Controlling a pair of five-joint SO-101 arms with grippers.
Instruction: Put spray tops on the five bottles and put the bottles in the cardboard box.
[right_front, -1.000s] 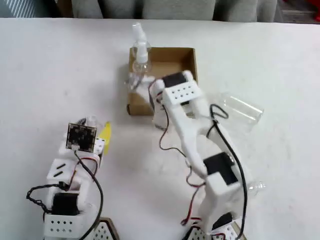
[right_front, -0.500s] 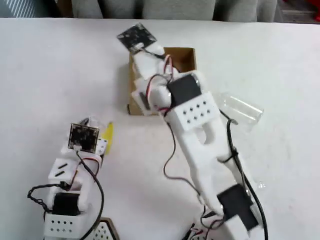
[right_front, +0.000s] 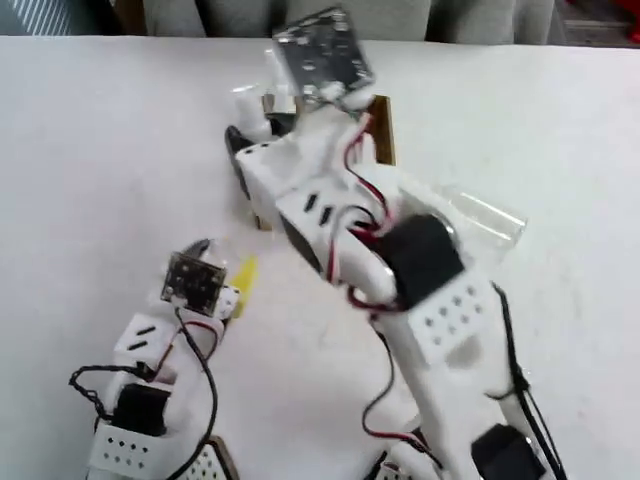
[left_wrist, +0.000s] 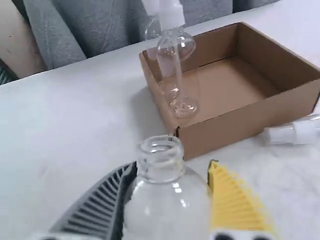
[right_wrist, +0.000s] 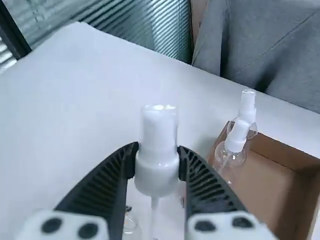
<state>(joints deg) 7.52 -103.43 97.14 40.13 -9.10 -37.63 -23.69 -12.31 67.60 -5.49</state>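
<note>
The white table (right_front: 90, 130) is carrying both arms. The right arm (right_front: 430, 300) is stretching from the 5 o'clock edge of the high view toward 11 o'clock, with its wrist bending over the cardboard box (left_wrist: 235, 85). The right gripper (right_wrist: 157, 149) is pinching a white spray top (right_wrist: 159, 122) between its two black fingers, with the thin dip tube hanging below, at the box's 9 o'clock side. The left arm (right_front: 140, 390) is sitting folded at 7 o'clock and pointing toward 1 o'clock. The left gripper (left_wrist: 172, 167), with one grey finger and one yellow, is clamping an uncapped clear bottle (left_wrist: 167, 200) upright with its open neck facing up, at 7 o'clock from the box. Two capped bottles (left_wrist: 176, 75) are standing at the box's 11 o'clock corner, both inside it. An empty bottle (right_front: 485, 215) is lying on its side at 3 o'clock from the box. A loose spray top (left_wrist: 292, 132) is lying just beside the box's outer wall
</note>
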